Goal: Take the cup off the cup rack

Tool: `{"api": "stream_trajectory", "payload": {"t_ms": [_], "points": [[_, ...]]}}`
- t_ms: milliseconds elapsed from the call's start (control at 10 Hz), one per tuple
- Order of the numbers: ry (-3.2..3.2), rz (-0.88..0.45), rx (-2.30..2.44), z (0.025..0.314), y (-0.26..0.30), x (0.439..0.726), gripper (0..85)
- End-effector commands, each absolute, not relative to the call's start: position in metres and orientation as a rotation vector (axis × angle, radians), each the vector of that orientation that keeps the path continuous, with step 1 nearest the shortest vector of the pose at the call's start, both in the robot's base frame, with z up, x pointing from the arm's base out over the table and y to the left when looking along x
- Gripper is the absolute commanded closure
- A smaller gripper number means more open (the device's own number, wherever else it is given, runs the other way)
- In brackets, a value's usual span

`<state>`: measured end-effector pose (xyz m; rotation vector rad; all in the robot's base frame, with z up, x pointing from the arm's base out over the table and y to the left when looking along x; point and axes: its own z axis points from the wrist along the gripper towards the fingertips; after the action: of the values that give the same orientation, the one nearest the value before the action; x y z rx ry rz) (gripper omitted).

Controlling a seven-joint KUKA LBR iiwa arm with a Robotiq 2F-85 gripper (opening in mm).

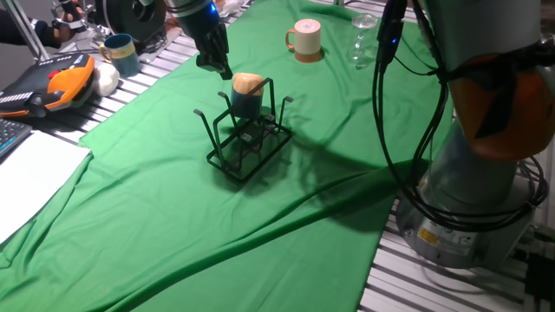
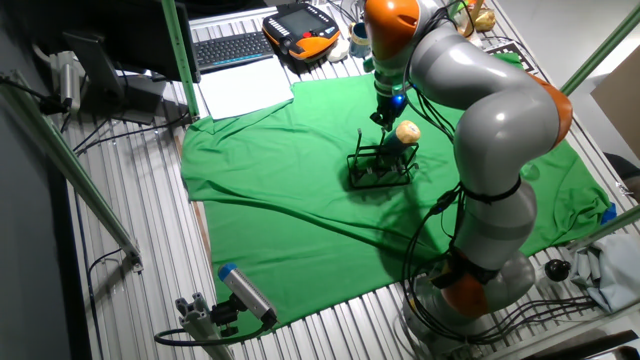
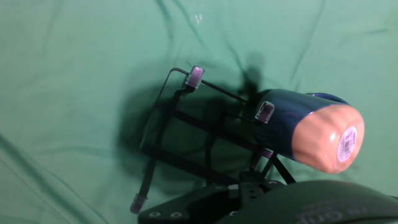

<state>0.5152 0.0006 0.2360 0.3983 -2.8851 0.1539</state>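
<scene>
The cup (image 1: 246,95) is dark blue with a tan rounded end and sits upside down on a prong of the cup rack (image 1: 247,152), a black wire frame on the green cloth. The other fixed view shows the cup (image 2: 404,133) on the right side of the rack (image 2: 378,172). In the hand view the cup (image 3: 311,127) lies at the right, its tan end toward the camera, over the rack (image 3: 180,134). My gripper (image 1: 221,69) hangs just up and left of the cup, close to its tan end, holding nothing. The other fixed view shows the gripper (image 2: 383,118) beside the cup. Its jaws are too dark to read.
A cream mug (image 1: 304,40) and a clear glass (image 1: 363,39) stand at the back of the cloth. A teal mug (image 1: 120,54) and an orange-black pendant (image 1: 61,82) lie off the cloth's left side. The robot base (image 1: 486,173) is at the right.
</scene>
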Motion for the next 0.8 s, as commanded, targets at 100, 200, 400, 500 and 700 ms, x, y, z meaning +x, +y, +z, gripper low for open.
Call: {"api": "stream_trajectory", "payload": {"t_ms": [100, 200, 400, 500, 700], "points": [[-2.886, 0.158, 0.375, 0.2362, 0.0005, 0.5155, 85.0], [-2.894, 0.163, 0.338, 0.2362, 0.0004, 0.5155, 85.0], [-2.907, 0.176, 0.275, 0.2363, 0.0003, 0.5157, 85.0], [-2.907, 0.176, 0.275, 0.2363, 0.0003, 0.5156, 85.0], [-2.908, 0.177, 0.268, 0.2363, 0.0003, 0.5156, 85.0]]}}
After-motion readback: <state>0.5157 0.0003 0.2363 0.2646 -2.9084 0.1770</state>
